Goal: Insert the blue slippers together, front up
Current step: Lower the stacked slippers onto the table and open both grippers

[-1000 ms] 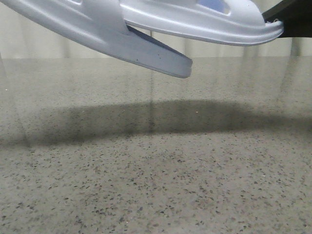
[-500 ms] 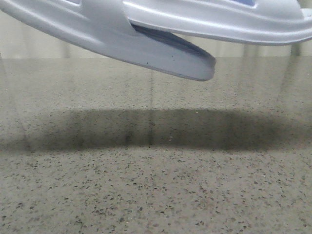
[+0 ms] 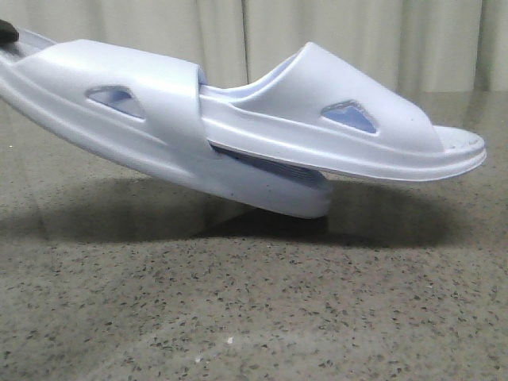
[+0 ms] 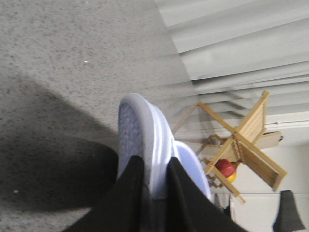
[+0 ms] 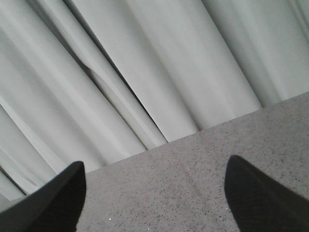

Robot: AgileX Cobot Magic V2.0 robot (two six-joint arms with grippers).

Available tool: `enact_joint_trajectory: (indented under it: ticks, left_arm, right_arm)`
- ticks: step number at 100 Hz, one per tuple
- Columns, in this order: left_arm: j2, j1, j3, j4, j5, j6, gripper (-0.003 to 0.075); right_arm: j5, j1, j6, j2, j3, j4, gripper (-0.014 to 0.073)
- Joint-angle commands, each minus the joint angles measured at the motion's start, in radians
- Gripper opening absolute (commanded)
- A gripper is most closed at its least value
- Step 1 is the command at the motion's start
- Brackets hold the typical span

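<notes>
Two pale blue-white slippers are nested together in the front view. The left slipper [image 3: 119, 127] tilts down to the right, its heel touching the table. The right slipper [image 3: 341, 135] has its heel pushed under the left one's strap and its toe points right, raised off the table. My left gripper [image 4: 155, 166] is shut on the left slipper's sole edge [image 4: 145, 140]; only a dark tip [image 3: 6, 32] of it shows in the front view. My right gripper [image 5: 154, 193] is open and empty over bare table, out of the front view.
The speckled grey table [image 3: 254, 317] runs back to pale curtains [image 3: 238, 32]. In the left wrist view a wooden rack [image 4: 246, 140] with a red object [image 4: 224, 168] stands beyond the table.
The nested slippers have come down from the top of the front view, and the lower slipper's heel now rests on the table. The right gripper, at the right slipper's toe a second ago, has left the view.
</notes>
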Motion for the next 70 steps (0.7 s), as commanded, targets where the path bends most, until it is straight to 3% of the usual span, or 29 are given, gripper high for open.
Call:
enact_joint_trajectory:
  ticks: [1, 24, 31, 40, 57, 64, 70]
  left_arm:
    - [0.027, -0.005, -0.030, -0.061, 0.040, 0.044, 0.0016]
    - [0.074, -0.005, -0.030, -0.053, 0.035, 0.130, 0.0020]
    - [0.078, -0.005, -0.030, -0.052, 0.035, 0.163, 0.0052]
    - [0.078, -0.005, -0.030, -0.052, 0.030, 0.182, 0.0165]
    - [0.078, -0.005, -0.030, -0.033, -0.019, 0.236, 0.0514]
    - [0.078, -0.005, -0.030, -0.033, -0.068, 0.265, 0.0590]
    - [0.078, -0.005, -0.030, -0.031, -0.116, 0.305, 0.0595]
  right_arm:
    - [0.007, -0.001, -0.021, -0.002, -0.029, -0.007, 0.0517]
    - [0.025, -0.001, -0.021, -0.002, -0.029, -0.007, 0.0517]
    - [0.027, -0.001, -0.021, -0.002, -0.029, -0.007, 0.0517]
    - [0.027, -0.001, -0.021, -0.002, -0.029, -0.007, 0.0517]
    - [0.027, -0.001, -0.021, -0.002, -0.029, -0.007, 0.0517]
    - [0.023, -0.001, -0.021, -0.002, -0.029, -0.007, 0.0517]
    - [0.014, -0.001, -0.021, -0.002, -0.029, -0.007, 0.0517]
